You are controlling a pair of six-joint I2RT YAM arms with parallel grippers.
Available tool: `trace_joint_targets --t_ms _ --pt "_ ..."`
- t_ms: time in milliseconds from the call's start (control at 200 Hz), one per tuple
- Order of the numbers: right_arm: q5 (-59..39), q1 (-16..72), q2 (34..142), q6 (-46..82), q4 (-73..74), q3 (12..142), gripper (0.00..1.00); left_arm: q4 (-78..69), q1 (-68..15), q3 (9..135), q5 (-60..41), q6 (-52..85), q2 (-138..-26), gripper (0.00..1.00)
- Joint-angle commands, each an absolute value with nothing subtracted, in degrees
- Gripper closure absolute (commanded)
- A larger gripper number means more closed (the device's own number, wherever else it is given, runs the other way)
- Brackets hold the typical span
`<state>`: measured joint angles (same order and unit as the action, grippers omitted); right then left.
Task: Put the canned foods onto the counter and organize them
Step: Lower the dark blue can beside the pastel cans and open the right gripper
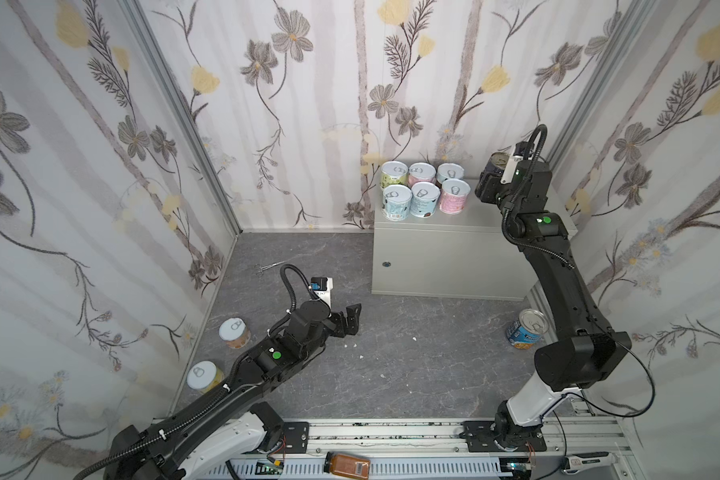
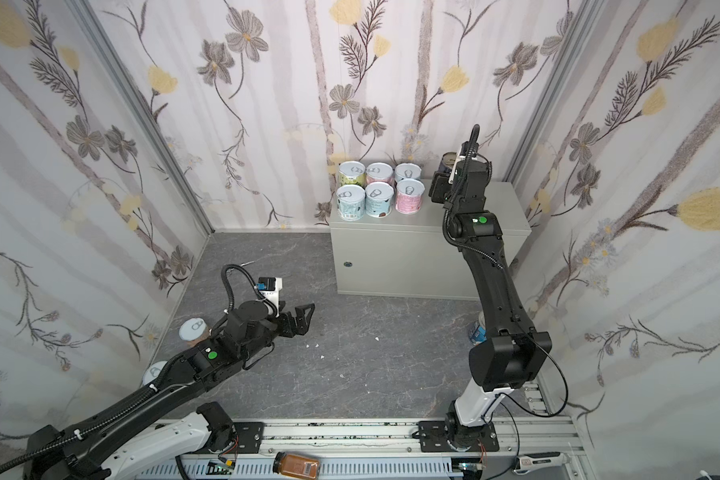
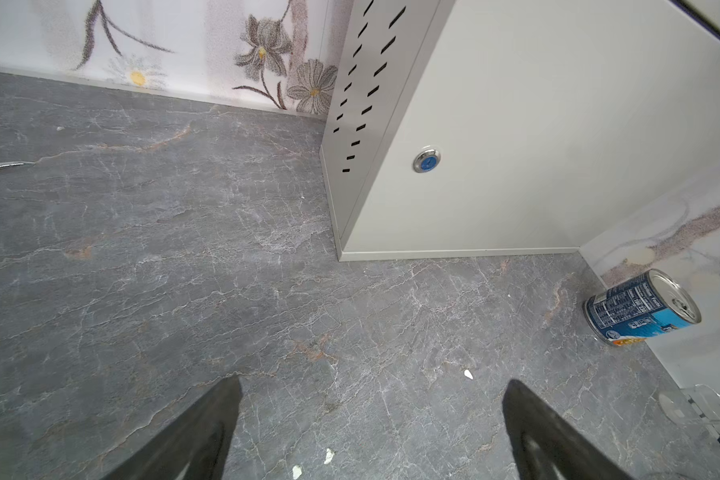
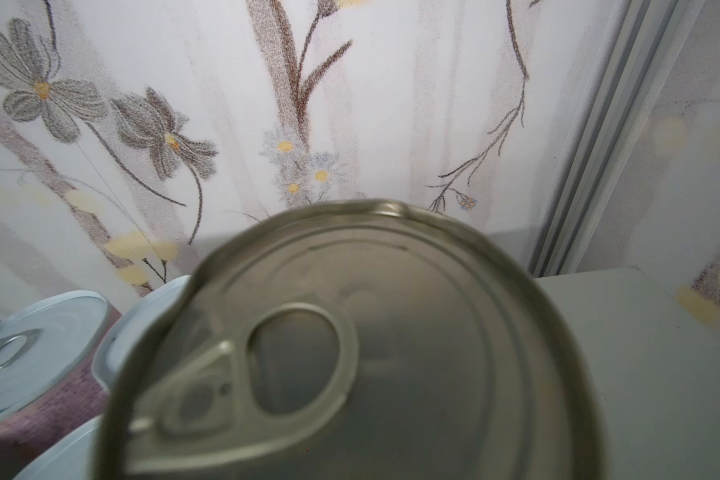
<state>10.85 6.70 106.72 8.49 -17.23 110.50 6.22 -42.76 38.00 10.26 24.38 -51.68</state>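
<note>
- counter [image 1: 454, 262]: light-grey metal box, flat top.
- six short cans [image 1: 425, 199]: upright, two rows of three, counter's left rear.
- dark can [image 1: 497, 163]: raised over counter, beside them.
- blue can [image 1: 523, 330]: floor [image 1: 391, 353], right.
- two short cans [image 1: 234, 332]: floor, left.

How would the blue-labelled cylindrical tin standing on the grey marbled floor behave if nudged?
The blue-labelled cylindrical metal tin looks rigid, so it probably won't dent. Upright on a smooth floor, it may slide or tip, then likely roll on its round side.
</note>
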Motion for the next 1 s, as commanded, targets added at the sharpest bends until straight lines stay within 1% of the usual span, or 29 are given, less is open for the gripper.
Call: trace_joint_targets --t_ms 0,655,994 --pt "11.2 6.3 108.5 7.5 -8.7 113.2 0.59 4.6 -42.7 38.8 10.7 24.3 -51.8 0.00" --pt "9.7 5.6 121.0 7.4 -11.9 126.8 0.59 4.2 -42.7 39.3 10.7 24.1 -54.6 0.00" --pt "8.0 5.6 123.6 8.1 -12.0 128.4 0.58 3.9 -42.7 39.3 10.6 24.3 -55.2 0.00"
